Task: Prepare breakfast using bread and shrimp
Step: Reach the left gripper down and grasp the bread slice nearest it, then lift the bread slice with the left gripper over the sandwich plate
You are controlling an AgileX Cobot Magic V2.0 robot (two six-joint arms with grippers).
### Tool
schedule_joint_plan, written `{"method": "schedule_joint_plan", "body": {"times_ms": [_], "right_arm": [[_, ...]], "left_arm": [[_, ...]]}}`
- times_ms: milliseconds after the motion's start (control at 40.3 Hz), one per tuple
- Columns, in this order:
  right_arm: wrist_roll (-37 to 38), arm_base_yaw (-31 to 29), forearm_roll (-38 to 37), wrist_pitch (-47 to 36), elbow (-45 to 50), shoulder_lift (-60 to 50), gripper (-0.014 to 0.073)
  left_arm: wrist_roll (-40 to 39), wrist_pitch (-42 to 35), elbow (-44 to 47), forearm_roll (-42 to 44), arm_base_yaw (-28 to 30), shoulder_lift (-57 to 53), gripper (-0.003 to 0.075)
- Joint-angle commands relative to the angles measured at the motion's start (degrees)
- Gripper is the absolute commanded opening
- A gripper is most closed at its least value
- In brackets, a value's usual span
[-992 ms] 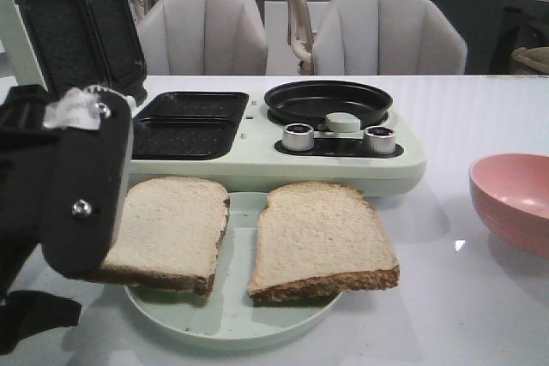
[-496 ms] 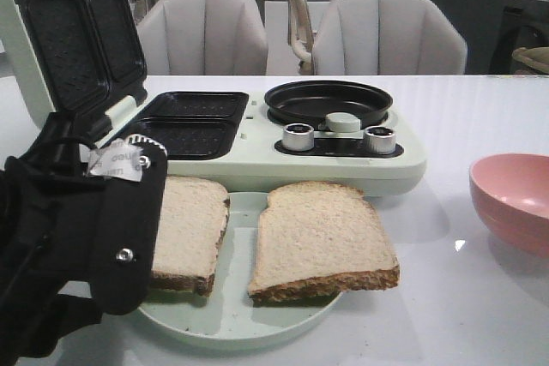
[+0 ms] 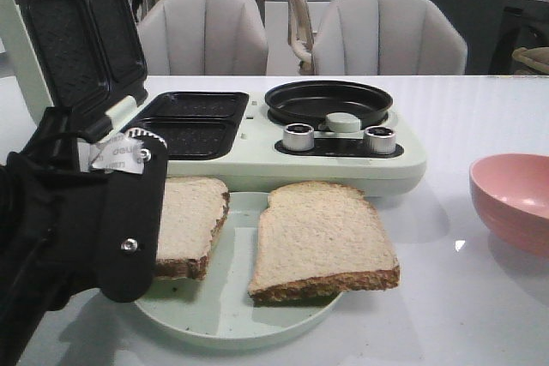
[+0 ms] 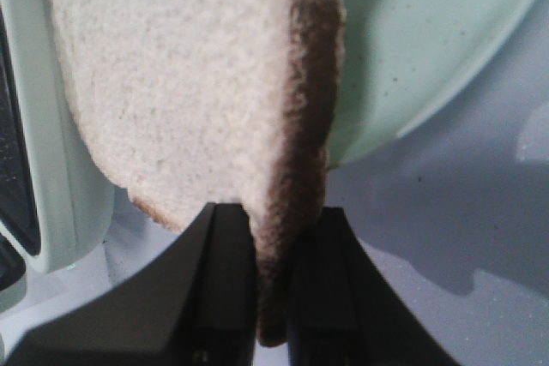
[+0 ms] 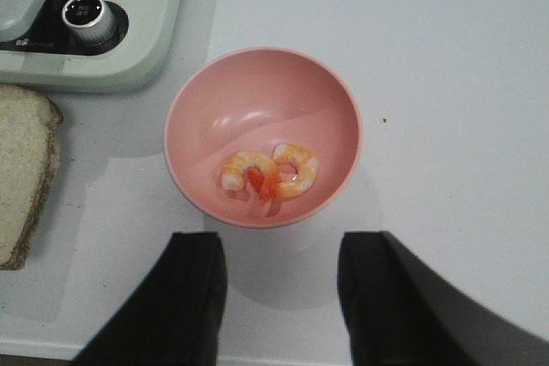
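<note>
Over the white desk (image 3: 480, 109), front view: left pincer (image 3: 150, 250) closed on the near-left crust of one bread slice (image 3: 190, 220), lifting that edge off the pale green plate (image 3: 232, 319); second slice (image 3: 322, 237) flat on the same plate, just beside the first. Behind the plate, breakfast maker (image 3: 343, 160) with lid (image 3: 69, 36) raised, sandwich wells (image 3: 184, 122) exposed, presumably to receive the bread. Pink bowl (image 3: 515, 199) well apart, at right.

From the left wrist: two black fingers (image 4: 219, 297) pinching the brown crust of the gripped slice (image 4: 180, 83) between them, slice hanging out past the plate's rim (image 4: 446, 40), a hold by the edge that likely keeps the soft crumb from tearing.

From the right wrist: right pincer (image 5: 279, 289) spread wide, holding nothing, poised above the pink bowl (image 5: 206, 109); two curled orange-pink shrimp (image 5: 268, 171) touching at the bowl's bottom, corralled there, apparently for an easy later pick. Corner of the second slice (image 5: 26, 177) and a control knob (image 5: 84, 13) nearby.
</note>
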Motion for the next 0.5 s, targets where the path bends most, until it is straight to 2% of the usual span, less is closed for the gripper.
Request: {"method": "schedule_joint_plan", "body": {"times_ms": [0,248,471], "right_arm": [[-0.6,-0.2,-0.2,-3.8,-1.6,0.0,0.0432],[-0.6,-0.2,-0.2,-3.8,-1.6,0.0,0.0432],[-0.6,-0.2,-0.2,-3.8,-1.6,0.0,0.0432]], "left_arm": [[-1.4,4.9,-1.1,-1.3,-0.9,-1.6,0.01],[-1.4,13.0,-1.1,-3.4,-6.8,-5.8,0.01],[-1.4,25.0,-1.1,-3.1,-12.3,-12.0,0.01]]}}
